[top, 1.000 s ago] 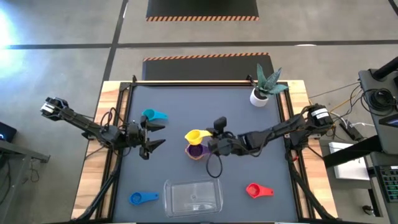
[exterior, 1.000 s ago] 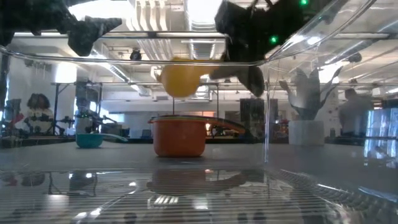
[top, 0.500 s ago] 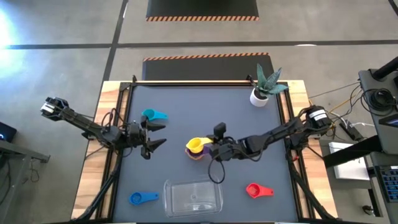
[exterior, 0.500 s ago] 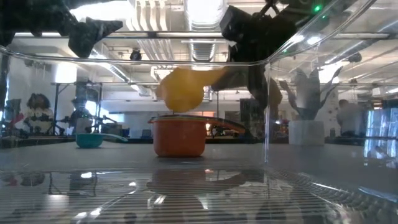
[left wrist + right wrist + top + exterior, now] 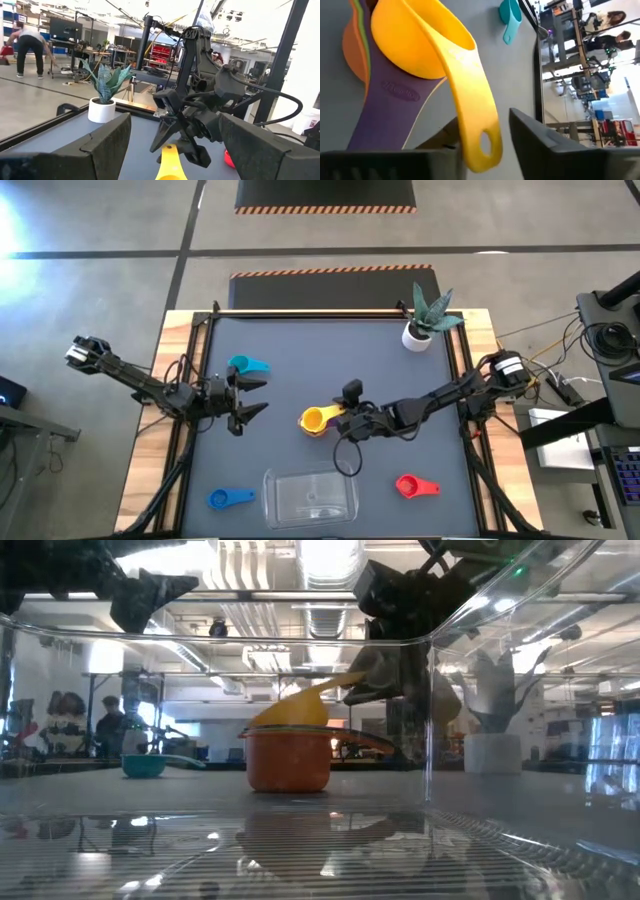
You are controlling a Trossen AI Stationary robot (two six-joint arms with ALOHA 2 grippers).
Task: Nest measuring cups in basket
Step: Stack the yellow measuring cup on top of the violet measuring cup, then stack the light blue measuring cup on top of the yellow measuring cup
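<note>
From above, the yellow cup (image 5: 313, 419) sits in the stack of cups (image 5: 318, 426) mid-worktop, its handle reaching toward the right gripper (image 5: 349, 423), and whether those fingers are clamped on the handle or letting go, I can't tell from here. The left gripper (image 5: 243, 399) waits with its fingers spread near the teal cup (image 5: 241, 365); the blue cup (image 5: 218, 499) lies left of the clear basket (image 5: 310, 498) at the near edge of the worktop (image 5: 330, 350), the red cup (image 5: 411, 485) to its right, neither inside it. Down at table level, looking through the basket wall, the yellow bowl tilts into the orange cup (image 5: 288, 762): not seated flat yet. These look like light, stiff plastic scoops, smooth and a bit slippery, so the flat handle is the place to pinch, and a stack would be best lifted from its lowest handle. The left wrist view shows the yellow handle (image 5: 169, 162) below the far gripper and the plant pot (image 5: 102, 109) beyond. The right wrist view has the handle between that arm's own fingers, a hanging hole at its tip, resting over the purple cup (image 5: 385, 117); raised lettering sits on the purple handle, too skewed to read. No brand is legible anywhere.
</note>
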